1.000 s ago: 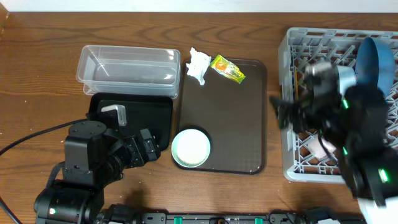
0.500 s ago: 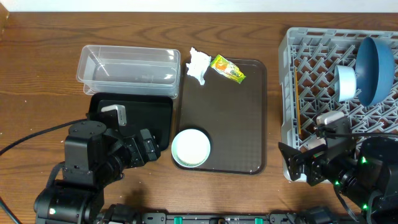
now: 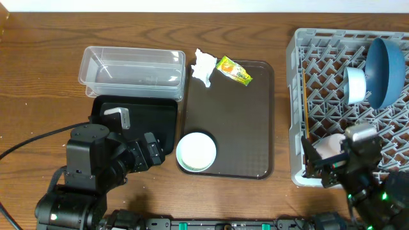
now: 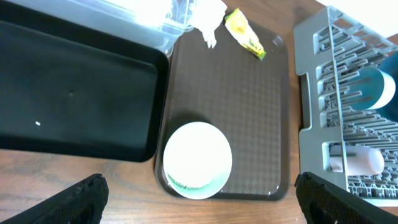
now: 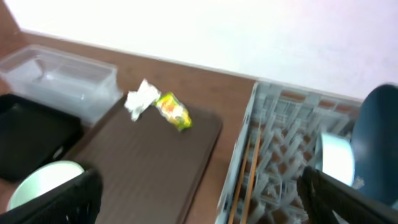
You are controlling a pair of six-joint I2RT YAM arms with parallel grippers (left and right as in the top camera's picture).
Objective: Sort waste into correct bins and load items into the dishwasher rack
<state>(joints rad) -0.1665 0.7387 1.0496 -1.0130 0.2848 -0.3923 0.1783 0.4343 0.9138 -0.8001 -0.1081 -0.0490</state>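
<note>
A pale-green bowl (image 3: 196,152) sits on the front left corner of the dark-brown serving tray (image 3: 236,121). A crumpled white tissue (image 3: 204,66) and a yellow-green wrapper (image 3: 234,71) lie at the tray's far edge. The clear tub (image 3: 131,69) and the black tray (image 3: 137,118) are on the left. The grey rack (image 3: 300,102) holds a dark-blue bowl (image 3: 385,64), a pale-blue bowl (image 3: 355,85), a pink cup (image 3: 329,148) and chopsticks (image 3: 307,118). My left gripper (image 4: 199,211) is open and empty, just short of the green bowl (image 4: 198,160). My right gripper (image 5: 205,205) is open and empty at the rack's front left corner.
A small white speck (image 4: 38,123) lies in the black tray (image 4: 74,93). The left arm's body covers the black tray's front left part in the overhead view. The table's front edge is close behind both arms. A white wall runs along the back.
My right arm has pulled back from over the rack to its front left corner. The pink cup now shows in the rack. The left arm has not moved.
</note>
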